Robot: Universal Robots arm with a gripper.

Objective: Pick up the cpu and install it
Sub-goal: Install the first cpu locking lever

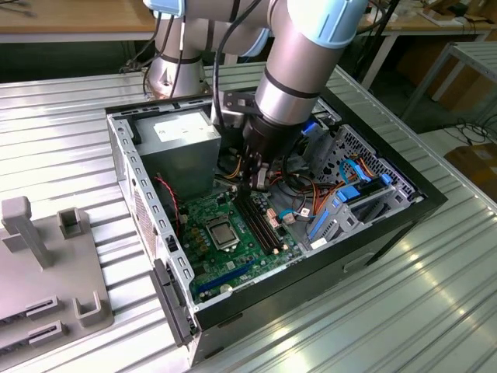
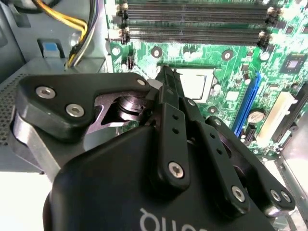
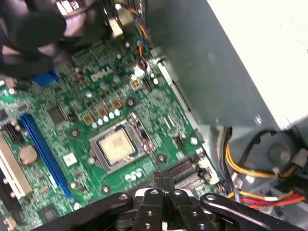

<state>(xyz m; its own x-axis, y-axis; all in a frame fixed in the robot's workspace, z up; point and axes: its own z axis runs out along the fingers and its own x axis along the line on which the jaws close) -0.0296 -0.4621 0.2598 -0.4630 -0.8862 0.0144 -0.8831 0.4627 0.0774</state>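
Already seated, the cpu (image 3: 117,146) looks square, pale silvery, w/ metal frame round it.

1. Motherboard (image 1: 233,245): green, with a blue slot (image 3: 44,155).
2. Cpu (image 3: 117,145): pale silvery-tan face.
3. Fingers (image 2: 172,103): black.
4. Bench (image 1: 70,155): silver, ribbed.
5. Cables (image 3: 250,171): yellow, red.

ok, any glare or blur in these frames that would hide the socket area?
Exterior view: window glare streaks the ribbed table, but the chip stays clear. First wrist view: the chip is sharp, the far corner with the dark fan is soft. Second wrist view: the gripper body is close and covers only the left part of the socket.
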